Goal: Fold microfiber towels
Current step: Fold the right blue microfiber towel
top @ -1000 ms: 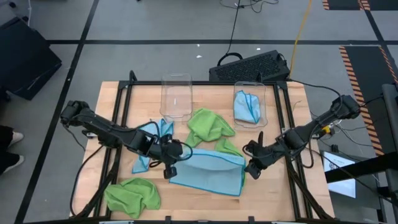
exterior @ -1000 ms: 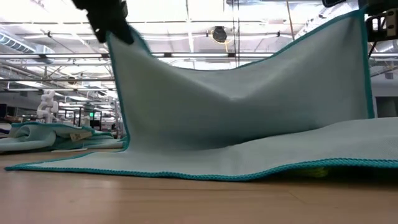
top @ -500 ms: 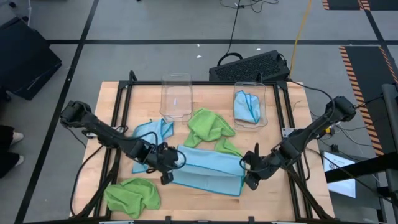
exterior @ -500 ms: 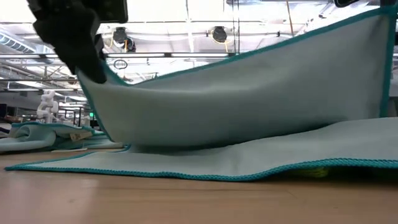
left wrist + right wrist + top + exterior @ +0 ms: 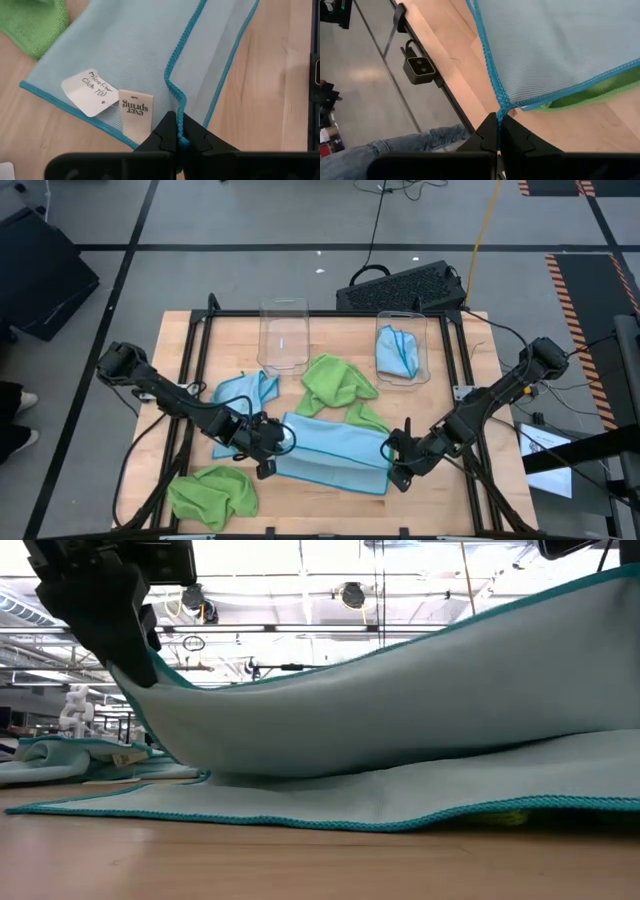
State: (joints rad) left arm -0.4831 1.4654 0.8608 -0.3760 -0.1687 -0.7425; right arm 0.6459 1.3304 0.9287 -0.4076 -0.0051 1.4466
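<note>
A light blue microfiber towel lies at the table's near middle, half on the wood and half raised. My left gripper is shut on its left raised corner, and my right gripper is shut on its right raised corner. In the low view the raised half spans between them above the flat half. Two white tags lie on the raised half. Part of a lime green towel lies under the blue towel's far right part. My left gripper pinches the raised corner's teal hem between its two fingers, slanting down from the table's left. That corner is lifted clear; the towel's other half lies on the table. My right gripper pinches the corner where two teal hems meet, slanting down from the table's right. The corner is lifted, and the cloth sags slightly toward the other gripper.
Two clear bins stand at the far middle, one holding a folded blue towel. Another blue towel lies left, a green one near left. A person's jeans-clad leg shows beyond the table edge.
Both grippers have gone down and toward the table's near edge, staying shut on the corners. The raised half of the blue towel has sunk and leans over the flat half; the flat half has stayed put.
</note>
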